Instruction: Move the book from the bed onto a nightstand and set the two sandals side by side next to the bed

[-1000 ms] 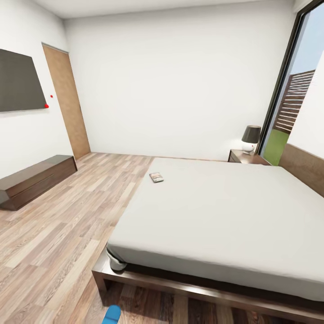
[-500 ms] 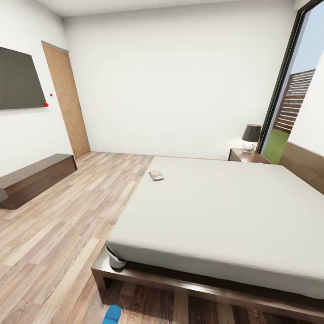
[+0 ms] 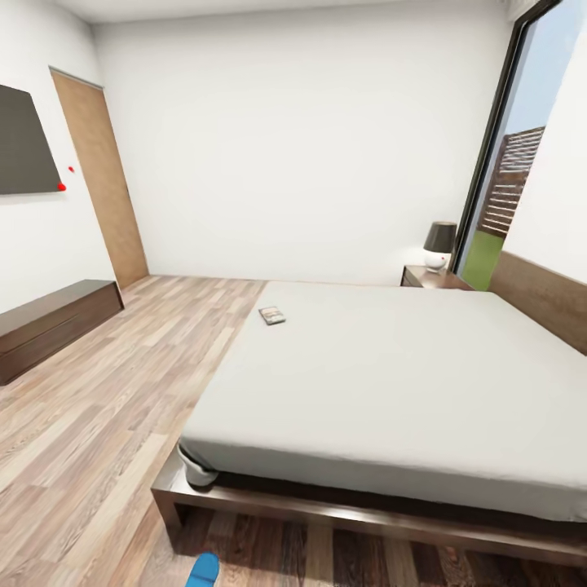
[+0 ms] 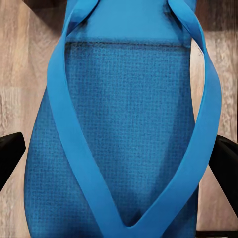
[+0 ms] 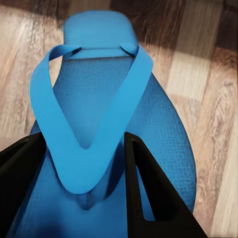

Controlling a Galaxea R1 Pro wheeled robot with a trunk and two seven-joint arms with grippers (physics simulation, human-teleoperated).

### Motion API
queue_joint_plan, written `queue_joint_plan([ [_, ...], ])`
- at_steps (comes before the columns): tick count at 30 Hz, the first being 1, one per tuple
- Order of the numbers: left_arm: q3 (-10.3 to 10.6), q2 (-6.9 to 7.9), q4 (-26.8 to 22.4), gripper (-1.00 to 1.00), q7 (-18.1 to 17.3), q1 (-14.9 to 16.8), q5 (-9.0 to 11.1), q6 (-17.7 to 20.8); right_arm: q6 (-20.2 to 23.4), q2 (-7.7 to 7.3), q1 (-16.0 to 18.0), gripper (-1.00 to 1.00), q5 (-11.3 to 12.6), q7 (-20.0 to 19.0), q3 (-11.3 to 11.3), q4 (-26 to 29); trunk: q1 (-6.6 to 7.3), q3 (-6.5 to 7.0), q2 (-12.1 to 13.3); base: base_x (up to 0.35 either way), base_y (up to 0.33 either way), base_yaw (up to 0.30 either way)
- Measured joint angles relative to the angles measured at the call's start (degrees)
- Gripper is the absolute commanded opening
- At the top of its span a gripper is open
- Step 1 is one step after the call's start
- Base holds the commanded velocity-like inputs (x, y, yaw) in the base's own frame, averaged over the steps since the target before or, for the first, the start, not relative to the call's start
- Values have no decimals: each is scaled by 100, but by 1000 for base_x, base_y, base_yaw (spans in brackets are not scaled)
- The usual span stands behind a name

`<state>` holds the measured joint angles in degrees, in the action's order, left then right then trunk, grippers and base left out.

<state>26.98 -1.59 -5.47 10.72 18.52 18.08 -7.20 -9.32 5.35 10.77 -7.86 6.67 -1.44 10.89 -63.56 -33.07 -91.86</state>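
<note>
The book point(image 3: 272, 315) lies flat on the pale mattress of the bed point(image 3: 391, 375), near its far left edge. A dark nightstand point(image 3: 427, 278) stands at the bed's far corner, by the window. My left gripper point(image 4: 119, 163) is shut on a blue sandal point(image 4: 124, 124) across its width, with black fingers point(image 4: 10, 158) at both of its edges. My right gripper point(image 5: 84, 173) is shut on the other blue sandal point(image 5: 99, 99), its fingers point(image 5: 148, 193) clamped at the strap's toe end. The tip of a blue sandal point(image 3: 203, 570) pokes into the head view's lower edge, above the wood floor.
A table lamp point(image 3: 439, 244) sits on the nightstand. A long low dark bench point(image 3: 49, 326) runs along the left wall below a wall screen point(image 3: 16, 143). Beyond the bench is a wooden door point(image 3: 98, 179). Wood-plank floor point(image 3: 106, 408) stretches left of the bed, and tall windows point(image 3: 522, 163) stand at the right.
The whole head view has shifted: bed, bench and door slid slightly left in the picture, so the camera moved. The book has not moved on the bed. The sandal tip stays at the lower edge.
</note>
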Motion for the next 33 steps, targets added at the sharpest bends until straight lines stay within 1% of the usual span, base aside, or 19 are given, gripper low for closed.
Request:
queue_joint_plan([
  [7, 0, 1, 0, -100, 0, 2, -6, 0, 0, 0, -1, -100, -1, -16, 0, -1, -154, -126, -281, 0, 0, -281],
  [11, 0, 1, -1, -100, 1, 0, -7, 0, 0, 0, 0, -100, -1, -17, 0, -2, -242, -198, -441, 0, 0, -159],
  [27, 0, 2, -5, -100, 1, -1, -6, 0, 2, 1, 4, -100, -1, -16, 2, 21, -593, -485, -1083, 0, 0, -17],
  [29, -1, 2, -3, -100, 1, -1, -11, 2, 9, 7, 7, -100, -3, -4, 4, 115, -637, -521, -1163, 0, 0, 0],
  [33, -1, -13, -2, -100, 16, 2, -12, 48, 71, 103, 23, -100, -5, 40, -6, 469, -725, -592, -1324, 0, 0, 0],
])
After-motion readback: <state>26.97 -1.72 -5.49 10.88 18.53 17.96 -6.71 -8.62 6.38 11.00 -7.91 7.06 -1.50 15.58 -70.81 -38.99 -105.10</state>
